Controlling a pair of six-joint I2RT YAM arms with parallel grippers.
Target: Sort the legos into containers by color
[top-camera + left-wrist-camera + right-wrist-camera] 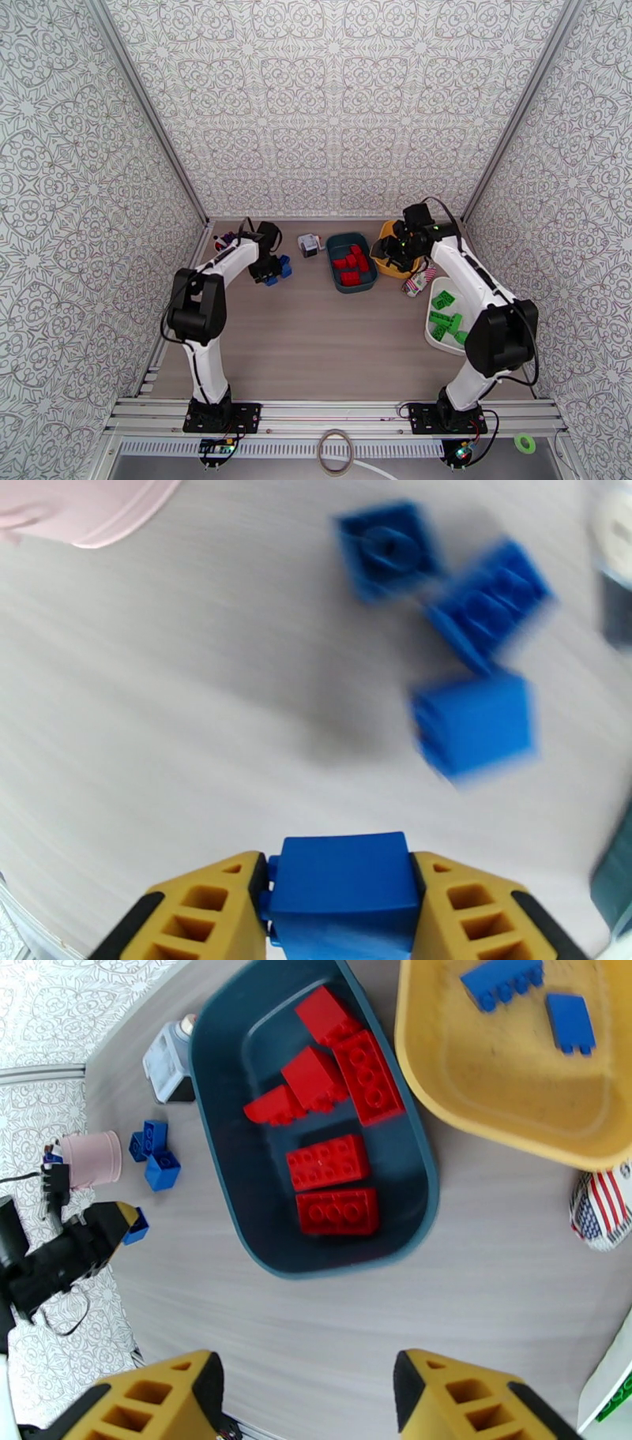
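1. My left gripper (338, 873) is closed on a blue studded plastic brick (340, 890). The yellow fingers (213, 906) press it from both sides, and it fills the gap between them.
2. I cannot tell whether that brick is clear of the wood-grain table (316, 347).
3. Three loose blue bricks (474, 725) lie on the table ahead of the left gripper. They sit close together and are blurred in the left wrist view.
4. A pink cup (91, 1157) stands just beside that blue cluster.
5. My right gripper (308, 1402) is wide open with nothing between its fingers. It hangs above the table near the tubs.
6. The dark teal rectangular plastic tub (229, 1197) holds six red studded bricks (328, 1161).
7. The yellow plastic tub (505, 1086) sits just beside the teal one and holds two blue bricks (502, 984).
8. The white rounded tub (439, 283) stands by the right arm with green bricks (447, 320) inside.
9. A white-grey cube gadget (167, 1063) sits on the table beside the teal tub, on the side towards the pink cup.
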